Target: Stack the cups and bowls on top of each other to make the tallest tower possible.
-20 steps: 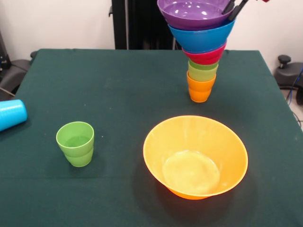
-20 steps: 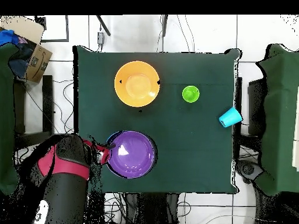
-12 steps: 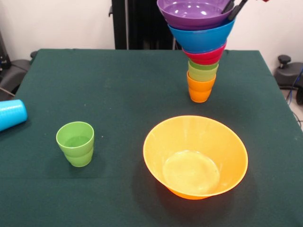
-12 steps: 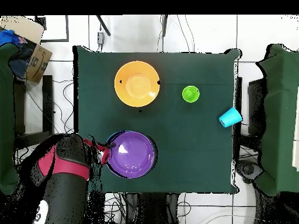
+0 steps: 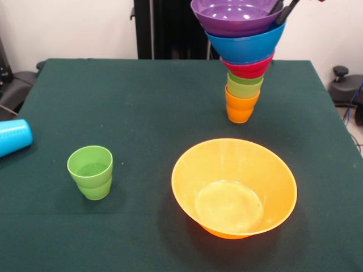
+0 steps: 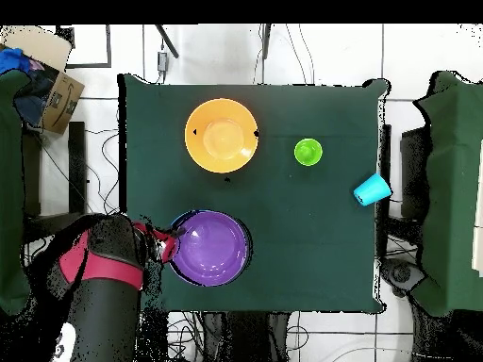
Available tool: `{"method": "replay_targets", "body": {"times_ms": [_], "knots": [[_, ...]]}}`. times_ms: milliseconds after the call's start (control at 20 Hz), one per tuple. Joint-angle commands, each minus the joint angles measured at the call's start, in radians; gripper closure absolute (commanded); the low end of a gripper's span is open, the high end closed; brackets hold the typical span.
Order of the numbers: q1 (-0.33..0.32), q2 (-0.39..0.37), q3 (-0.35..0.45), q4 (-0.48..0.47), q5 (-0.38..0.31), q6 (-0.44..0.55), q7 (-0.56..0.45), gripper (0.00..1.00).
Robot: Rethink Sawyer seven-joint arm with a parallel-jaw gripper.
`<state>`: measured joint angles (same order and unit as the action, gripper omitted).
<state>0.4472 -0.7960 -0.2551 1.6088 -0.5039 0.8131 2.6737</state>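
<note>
Green tablecloth (image 5: 142,102), white wall (image 5: 68,28), tiled floor (image 6: 415,57)

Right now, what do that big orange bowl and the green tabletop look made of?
The orange bowl looks like glossy plastic: one plain colour with soft light sheen inside. The table seems covered in dark green cloth, matte with no reflections, though the weave is too fine to confirm.

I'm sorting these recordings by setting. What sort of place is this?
Probably a robotics lab: a red and black robot arm works at a table under dark green cloth, with cables trailing across the tiled floor.
</note>
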Motion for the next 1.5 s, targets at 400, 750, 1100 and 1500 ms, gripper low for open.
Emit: {"method": "replay_targets", "body": {"times_ms": [400, 750, 1100, 1500], "knots": [[0.004, 0.013, 0.046, -0.023, -0.052, -0.02, -0.025, 1.0], [-0.002, -0.017, 0.05, -0.017, -0.041, 0.004, -0.056, 1.0], [-0.011, -0.04, 0.056, -0.017, -0.03, 0.024, -0.078, 1.0], [-0.011, -0.048, 0.057, -0.013, -0.032, 0.034, -0.081, 1.0]]}}
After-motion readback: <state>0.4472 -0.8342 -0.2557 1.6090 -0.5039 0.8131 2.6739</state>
